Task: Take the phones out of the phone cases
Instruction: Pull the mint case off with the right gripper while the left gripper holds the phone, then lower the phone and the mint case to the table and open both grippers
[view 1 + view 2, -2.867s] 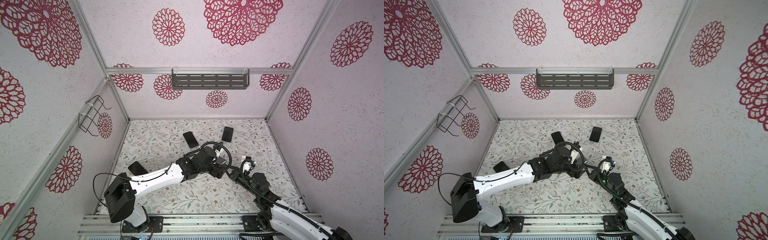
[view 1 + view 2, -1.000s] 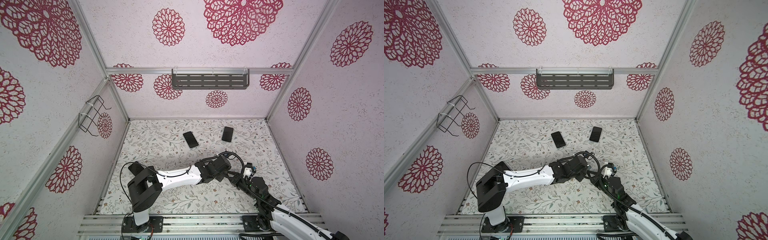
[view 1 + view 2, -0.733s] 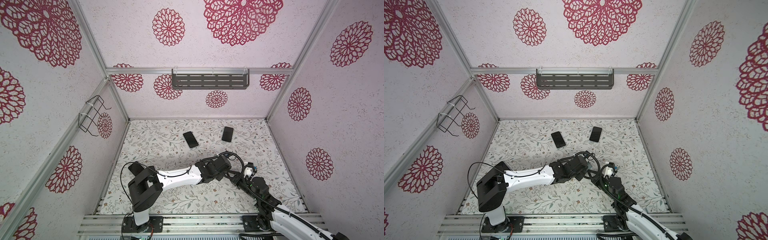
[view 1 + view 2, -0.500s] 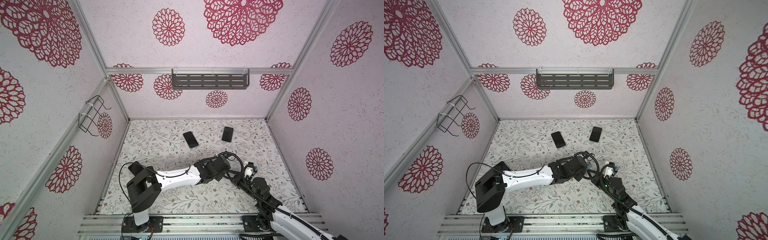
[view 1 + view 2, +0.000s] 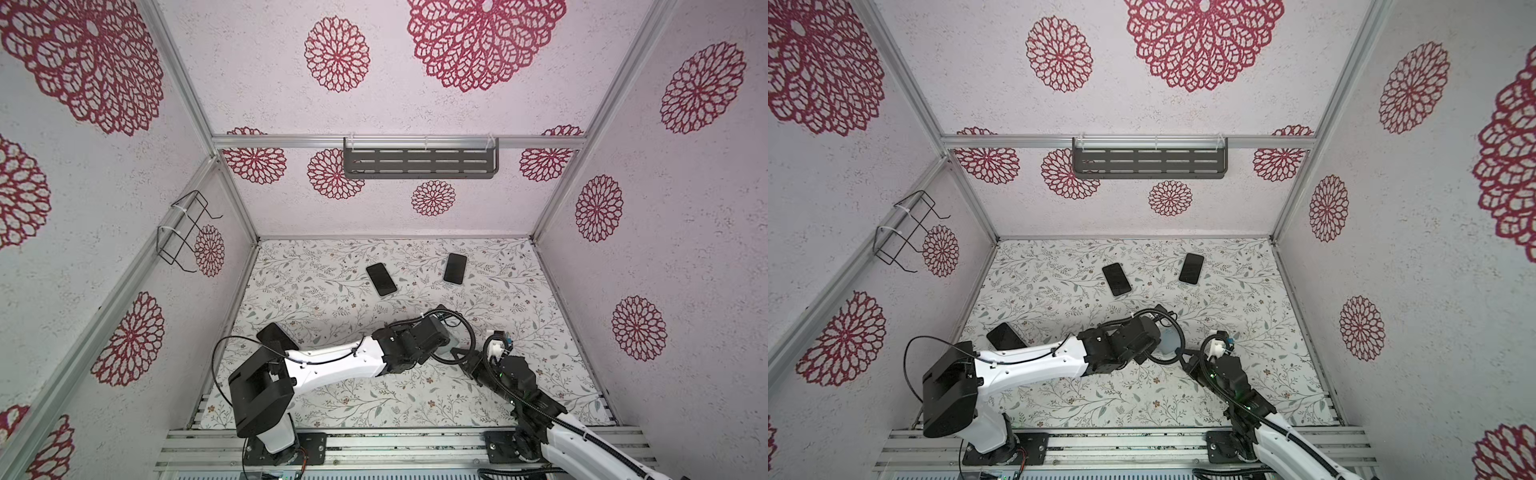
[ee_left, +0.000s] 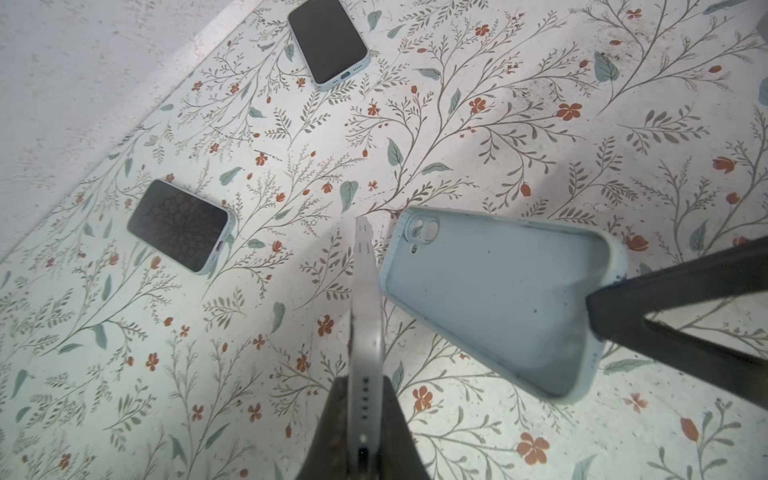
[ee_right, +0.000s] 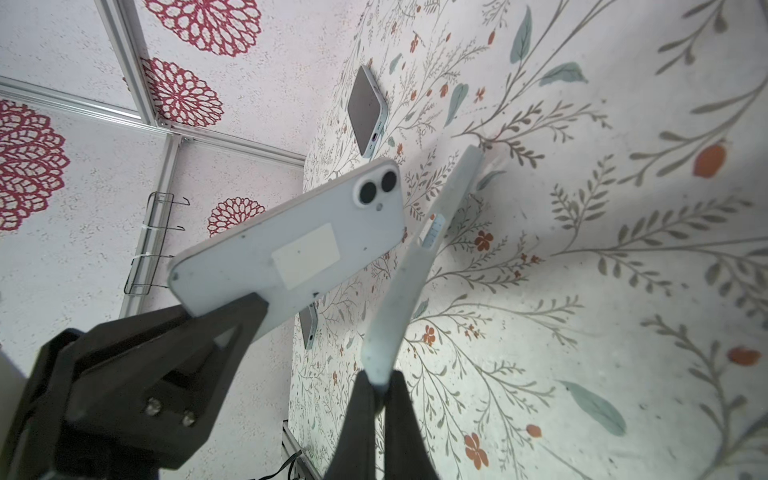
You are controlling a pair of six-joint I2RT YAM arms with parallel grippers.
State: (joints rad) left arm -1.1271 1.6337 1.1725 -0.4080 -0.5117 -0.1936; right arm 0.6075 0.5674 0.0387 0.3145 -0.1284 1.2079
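Now, phone (image 7: 299, 249): out of its case (image 6: 490, 299), up in the air over the mat (image 5: 332, 399), right of the middle.
Case: empty, just beside the phone.
My left gripper (image 6: 363, 399): pinching the phone's bottom end.
My right gripper (image 7: 376, 382): pinching the case's rim.
Other phones (image 5: 381, 279): two lie near the back edge, one by the left edge.

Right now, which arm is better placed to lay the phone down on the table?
Left. The left claw is shut on the phone, already free of the case, which the right claw pinches.
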